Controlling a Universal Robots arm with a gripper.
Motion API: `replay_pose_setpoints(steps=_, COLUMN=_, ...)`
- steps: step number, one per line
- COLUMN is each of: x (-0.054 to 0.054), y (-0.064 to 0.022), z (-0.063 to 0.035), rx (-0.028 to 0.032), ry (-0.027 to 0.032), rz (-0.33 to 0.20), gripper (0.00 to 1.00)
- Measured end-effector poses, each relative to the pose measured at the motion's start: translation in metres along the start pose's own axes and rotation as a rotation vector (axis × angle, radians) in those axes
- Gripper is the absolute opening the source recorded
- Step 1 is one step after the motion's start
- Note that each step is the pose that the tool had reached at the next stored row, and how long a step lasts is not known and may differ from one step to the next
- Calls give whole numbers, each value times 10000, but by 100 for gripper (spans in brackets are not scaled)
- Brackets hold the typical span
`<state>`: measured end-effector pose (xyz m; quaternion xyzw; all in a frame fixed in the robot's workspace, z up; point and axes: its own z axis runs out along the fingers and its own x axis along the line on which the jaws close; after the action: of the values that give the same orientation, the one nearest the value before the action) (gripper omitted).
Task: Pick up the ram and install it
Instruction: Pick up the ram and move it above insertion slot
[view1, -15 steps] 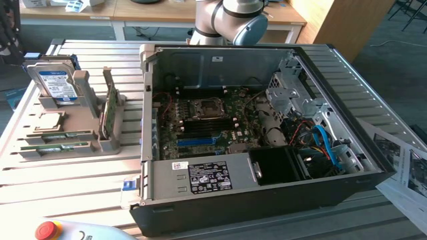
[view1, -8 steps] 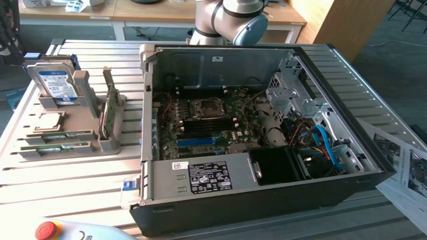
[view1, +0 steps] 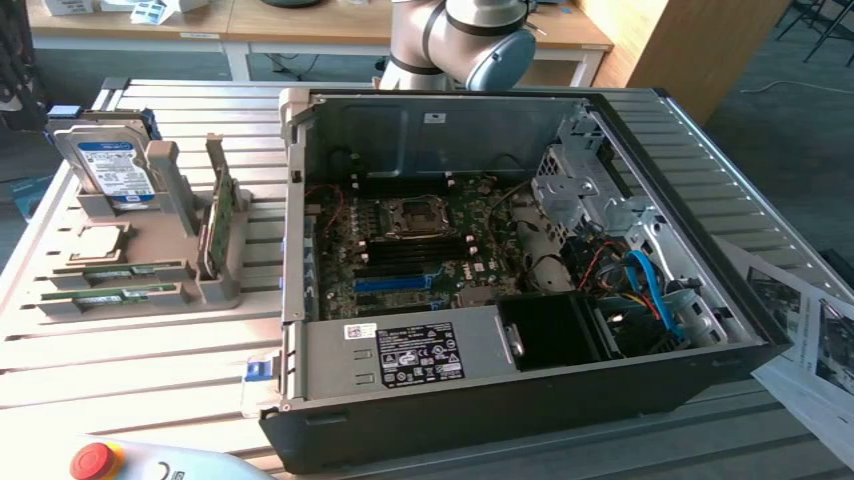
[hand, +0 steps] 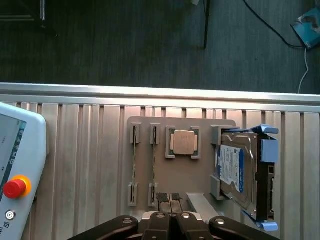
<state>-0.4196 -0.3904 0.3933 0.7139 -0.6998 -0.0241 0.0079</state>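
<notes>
Two rams (hand: 134, 167) (hand: 153, 167) stand on edge in slots of a grey holder (hand: 180, 170) on the slatted table. In the exterior view they are thin green sticks (view1: 114, 272) (view1: 118, 297), and a larger green circuit card stands upright in the holder's taller stand. My gripper (hand: 170, 196) hangs high above the holder's edge, beside the two slotted rams. Its fingers are pressed together with nothing between them. The open computer case (view1: 534, 260) lies at the exterior view's right, its motherboard (view1: 400, 250) exposed.
A square silver processor (hand: 182, 142) and a blue-labelled hard drive (hand: 240, 170) also sit in the holder. A teach pendant with a red stop button (hand: 15, 187) lies on the table nearby. The robot arm (view1: 467, 40) rises behind the case. Papers (view1: 801, 330) lie beside the case.
</notes>
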Motion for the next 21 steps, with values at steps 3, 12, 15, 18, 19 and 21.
replay_pose_setpoints(steps=3, x=0, y=0, z=0, rx=-3, ry=7, rz=-130, gripper=11)
replay_pose_setpoints(steps=12, x=0, y=0, z=0, rx=-7, ry=15, rz=-328, gripper=11)
replay_pose_setpoints(steps=15, x=-3, y=0, z=0, rx=-7, ry=19, rz=-329, gripper=11)
replay_pose_setpoints(steps=18, x=-3, y=0, z=0, rx=-7, ry=22, rz=-331, gripper=11)
replay_pose_setpoints(steps=19, x=-3, y=0, z=0, rx=-7, ry=23, rz=-336, gripper=11)
replay_pose_setpoints(steps=21, x=-3, y=0, z=0, rx=-3, ry=36, rz=-360, gripper=11)
